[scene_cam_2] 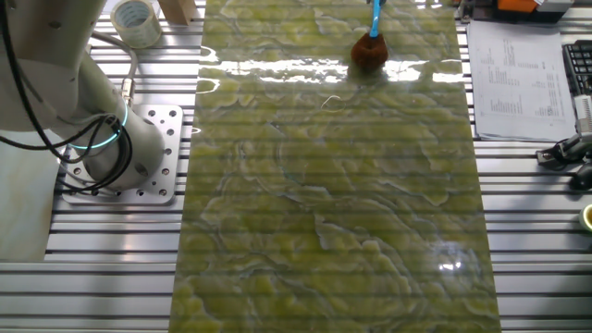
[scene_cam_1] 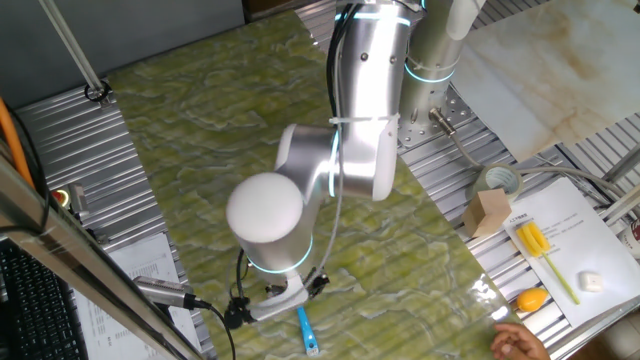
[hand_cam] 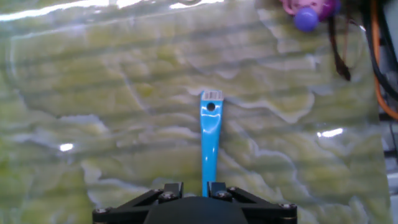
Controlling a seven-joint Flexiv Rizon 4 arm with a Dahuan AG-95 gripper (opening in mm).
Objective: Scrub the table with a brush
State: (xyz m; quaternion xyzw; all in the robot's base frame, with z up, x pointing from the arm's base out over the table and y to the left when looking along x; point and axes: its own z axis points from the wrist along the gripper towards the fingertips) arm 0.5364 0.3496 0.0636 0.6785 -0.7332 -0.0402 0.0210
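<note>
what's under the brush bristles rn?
The bristle tuft of the brush rests on the green marbled table, near a glare strip. The contact patch itself is covered by the bristles. The gripper is clamped on the blue handle.

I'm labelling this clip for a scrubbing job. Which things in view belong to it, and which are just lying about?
Belongs to the job:
- brush, blue handle between the fingers
- gripper
- green marbled table

Just lying about:
- tape roll
- wooden block
- yellow long-handled tool
- printed sheet
</note>
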